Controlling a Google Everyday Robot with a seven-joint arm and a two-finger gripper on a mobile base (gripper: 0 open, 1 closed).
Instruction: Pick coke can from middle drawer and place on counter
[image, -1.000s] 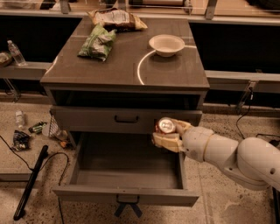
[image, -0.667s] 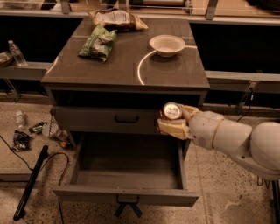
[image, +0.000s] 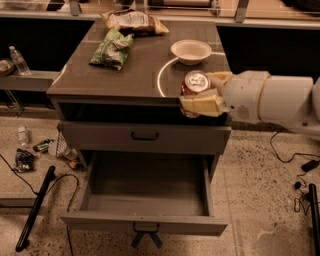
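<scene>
My gripper (image: 206, 93) reaches in from the right on a white arm and is shut on the coke can (image: 193, 85), a red can with a silver top. It holds the can in the air at the front right edge of the counter (image: 135, 70), well above the top. The middle drawer (image: 146, 192) below stands pulled open, and its grey interior holds nothing I can see. The like drawer (image: 145, 136) one tier higher is closed.
On the counter lie a white bowl (image: 191, 51), a green chip bag (image: 113, 48) and a brown chip bag (image: 134, 22). A water bottle (image: 19, 60) stands on a ledge at left. Litter (image: 30, 152), a black pole (image: 35, 207) and cables lie on the speckled floor.
My gripper has lifted the coke can from in front of the upper drawer's right side up above the counter's front right edge.
</scene>
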